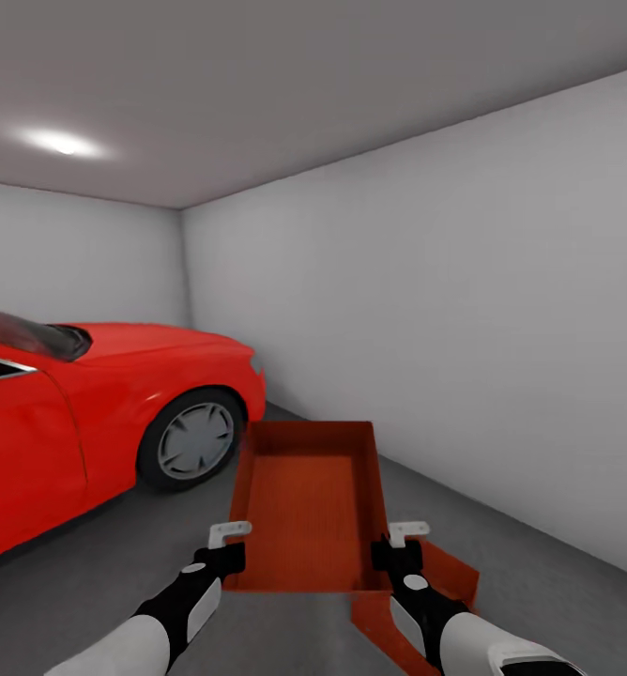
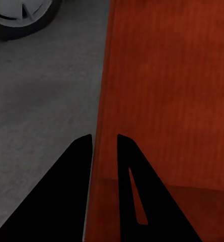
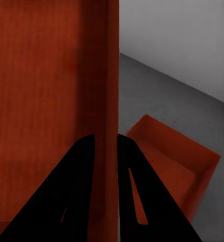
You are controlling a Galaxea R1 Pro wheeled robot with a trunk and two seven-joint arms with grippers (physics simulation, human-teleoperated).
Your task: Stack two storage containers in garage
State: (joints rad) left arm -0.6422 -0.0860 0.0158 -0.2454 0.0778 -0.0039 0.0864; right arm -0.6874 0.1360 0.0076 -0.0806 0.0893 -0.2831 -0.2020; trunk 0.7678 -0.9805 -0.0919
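Car [image 1: 88, 413] beside lifted container [image 1: 309, 507]

No readable text, labels, brands or numbers anywhere; red car [image 1: 88, 413] carries no legible badge.

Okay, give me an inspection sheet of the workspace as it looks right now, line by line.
Surface: dark grey garage floor, rough and concrete-like.
Job's things: held container is up off the floor between both hands, open side up; second container sits on the floor beneath and to the right of it, turned at an angle to it.
Clutter: nothing seen.
Hands: left hand is closed on the held container's left wall, right hand on its right wall; each wrist view shows a wall pinched between the fingers.
Cables: nothing seen.
Surroundings: red car at the left with its front wheel near the held container; plain pale grey walls; ceiling light.
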